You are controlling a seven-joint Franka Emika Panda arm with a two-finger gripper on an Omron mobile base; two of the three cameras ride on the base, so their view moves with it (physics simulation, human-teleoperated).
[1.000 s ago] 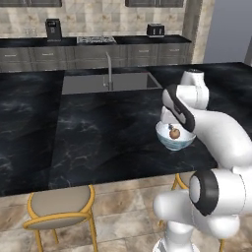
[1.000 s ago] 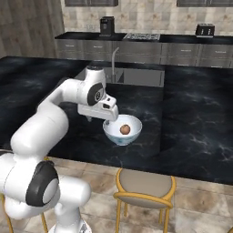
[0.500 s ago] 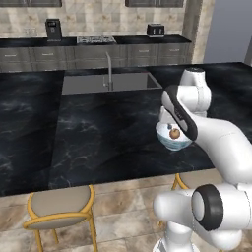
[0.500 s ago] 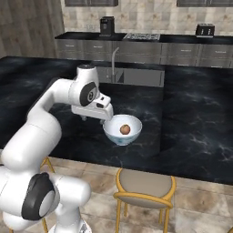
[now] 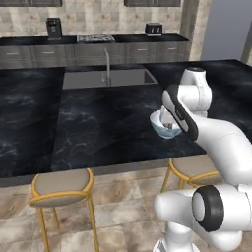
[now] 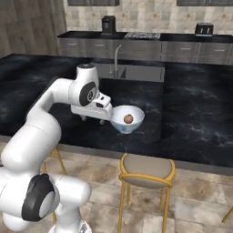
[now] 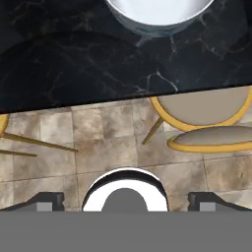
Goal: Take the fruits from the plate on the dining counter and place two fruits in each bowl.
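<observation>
The robot's pincer [image 6: 96, 119] hangs low over the black table [image 6: 191, 113], its two dark fingertips [image 7: 49, 201] spread wide with nothing between them. In the right base view the pincer sits just beside the left rim of the white bowl with a pale blue outside [image 6: 128, 119], near the table's front edge. One brown fruit [image 6: 129, 119] lies inside that bowl, a little toward the side away from the pincer. In the left base view the same bowl [image 5: 165, 125] shows partly behind the white arm, so what it holds cannot be made out there. Seen from the hand, the bowl's white rim [image 7: 156, 15] lies at the far end of the view, beyond the fingertips, with veined black table [image 7: 74, 69] between, then the table edge and tan floor tiles [image 7: 98, 142] closer in. A stool with a yellow frame and grey seat [image 6: 147, 170] stands below the table edge, under the bowl and to the pincer's right in the right base view; a second stool [image 5: 62, 188] stands farther along the table front in the left base view. Beyond the pincer, a sink with a tall tap [image 6: 117, 54] is set into the table, and a far counter [image 6: 150, 45] carries a coffee machine [image 6: 108, 24] and a toaster [image 6: 204, 29].
</observation>
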